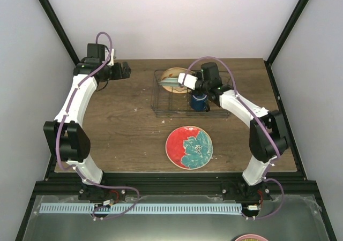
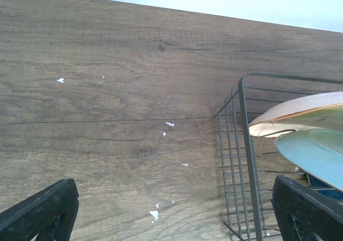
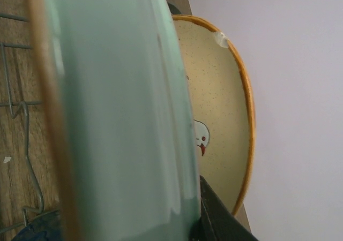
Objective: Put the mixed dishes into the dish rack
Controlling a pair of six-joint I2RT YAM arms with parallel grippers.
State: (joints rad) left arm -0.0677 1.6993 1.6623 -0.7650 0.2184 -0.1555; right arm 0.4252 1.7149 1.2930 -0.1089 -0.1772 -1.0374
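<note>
The dark wire dish rack [image 1: 161, 106] stands at the table's back middle. In it a cream-yellow bird-print plate [image 1: 172, 72] stands on edge and a dark blue mug [image 1: 200, 102] sits at its right. My right gripper [image 1: 185, 80] is shut on the mint green plate [image 1: 170, 82] and holds it on edge over the rack, just in front of the bird plate. In the right wrist view the mint plate [image 3: 118, 118] fills the left, with the bird plate [image 3: 225, 107] behind it and one finger [image 3: 220, 219] against it. The red plate with the teal flower [image 1: 188, 147] lies flat on the table. My left gripper [image 1: 126, 69] is open and empty, left of the rack. A pink-rimmed dish is partly in view at the bottom edge of the top view.
The left wrist view shows the rack's corner [image 2: 244, 144] with the cream plate [image 2: 300, 115] and the mint plate [image 2: 316, 155] over it, and small white specks [image 2: 154, 215] on the wood. Black frame posts stand at the table's back corners.
</note>
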